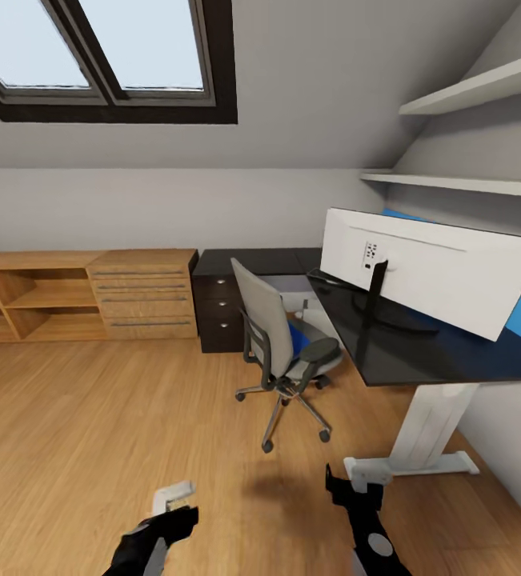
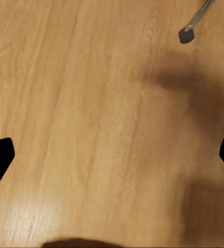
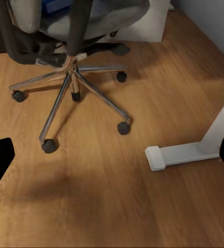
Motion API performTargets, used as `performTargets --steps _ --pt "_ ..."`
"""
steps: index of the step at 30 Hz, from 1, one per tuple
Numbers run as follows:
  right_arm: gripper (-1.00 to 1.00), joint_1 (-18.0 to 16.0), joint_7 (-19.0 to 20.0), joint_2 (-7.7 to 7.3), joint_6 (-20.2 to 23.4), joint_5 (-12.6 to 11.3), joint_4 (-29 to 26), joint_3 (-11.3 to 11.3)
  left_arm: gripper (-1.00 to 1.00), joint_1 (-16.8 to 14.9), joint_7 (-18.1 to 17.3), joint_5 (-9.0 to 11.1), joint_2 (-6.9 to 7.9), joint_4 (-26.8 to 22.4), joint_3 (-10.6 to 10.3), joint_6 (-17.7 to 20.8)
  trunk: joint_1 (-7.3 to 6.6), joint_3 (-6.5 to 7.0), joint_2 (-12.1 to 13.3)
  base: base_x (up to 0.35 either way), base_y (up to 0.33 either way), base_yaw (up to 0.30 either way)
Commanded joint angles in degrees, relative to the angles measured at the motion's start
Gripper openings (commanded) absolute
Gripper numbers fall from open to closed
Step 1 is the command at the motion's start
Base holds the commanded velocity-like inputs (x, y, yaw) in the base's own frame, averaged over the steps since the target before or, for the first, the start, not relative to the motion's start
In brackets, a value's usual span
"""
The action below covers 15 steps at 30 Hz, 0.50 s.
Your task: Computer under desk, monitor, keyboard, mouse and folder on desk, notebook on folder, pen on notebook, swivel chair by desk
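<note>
Monitor (image 1: 440, 276) already up on the tabletop (image 1: 420, 356). Folder (image 1: 295, 338) still sitting on the chair (image 1: 280, 352). Both claws, left (image 1: 172, 500) and right (image 1: 354, 485), wide open, holding nothing.

This is an attic room in a home, fitted out as a study corner: a dark-framed skylight (image 1: 104, 60) sits in a sloping grey ceiling above a light wooden plank floor (image 1: 92, 432). A glossy black L-shaped worktop (image 1: 404, 352) carries a wide white-backed monitor (image 1: 428, 272), with a grey padded swivel chair (image 1: 280, 352) beside it. Low light wooden drawers and open shelving (image 1: 84, 296) line the wall, and white wall shelves (image 1: 484, 88) hang above.
</note>
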Motion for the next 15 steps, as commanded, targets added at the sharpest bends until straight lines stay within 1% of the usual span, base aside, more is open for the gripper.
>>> performTargets --steps 1,3,4,6,7,10,11,14,15 --pt "1.00 -0.83 -0.25 0.11 1.32 0.02 -1.32 0.00 1.00 -3.12 0.41 0.60 -0.34 0.43 0.07 2.33 0.22 -0.27 -0.46 0.000 0.000 0.000" --pt "1.00 -2.37 -0.23 0.24 4.32 -0.05 -3.43 0.01 1.00 -8.13 0.48 0.62 -0.84 2.55 0.10 5.98 0.66 -0.63 -1.26 0.000 0.000 0.000" --pt "1.00 -4.25 -0.20 0.33 7.71 -0.15 -4.89 0.01 1.00 -13.25 0.49 0.66 -1.23 5.99 0.11 8.95 0.88 -0.81 -1.66 0.000 0.000 0.000" --pt "1.00 -6.48 -0.16 0.41 11.40 -0.27 -5.83 -0.02 1.00 -18.16 0.50 0.69 -1.63 10.25 0.12 10.86 1.32 -1.17 -2.46 0.000 0.000 0.000" --pt "1.00 -8.84 -0.09 0.47 15.23 -0.45 -6.35 -0.04 1.00 -22.55 0.46 0.73 -2.01 14.60 0.13 12.02 1.54 -1.35 -2.86 0.000 0.000 0.000" --pt "1.00 -12.07 0.02 0.52 20.36 -0.86 -6.41 -0.05 1.00 -27.32 0.19 0.80 -2.36 19.77 0.20 12.73 2.20 -1.89 -4.06 0.000 0.000 0.000" --pt "1.00 -13.73 0.09 0.54 22.69 -1.33 -5.98 -0.06 1.00 -29.14 -0.04 0.88 -2.47 22.21 0.24 12.36 2.42 -2.07 -4.47 0.000 0.000 0.000" --pt "1.00 -15.52 0.13 0.49 24.73 -2.27 -4.99 -0.12 1.00 -30.72 -0.25 0.89 -2.58 25.13 0.22 10.32 3.08 -2.60 -5.67 0.000 0.000 0.000" --pt "1.00 -16.38 0.16 0.42 25.54 -3.01 -4.44 -0.17 1.00 -31.32 -0.32 0.87 -2.63 26.66 0.22 8.35 3.30 -2.78 -6.07 0.000 0.000 0.000"
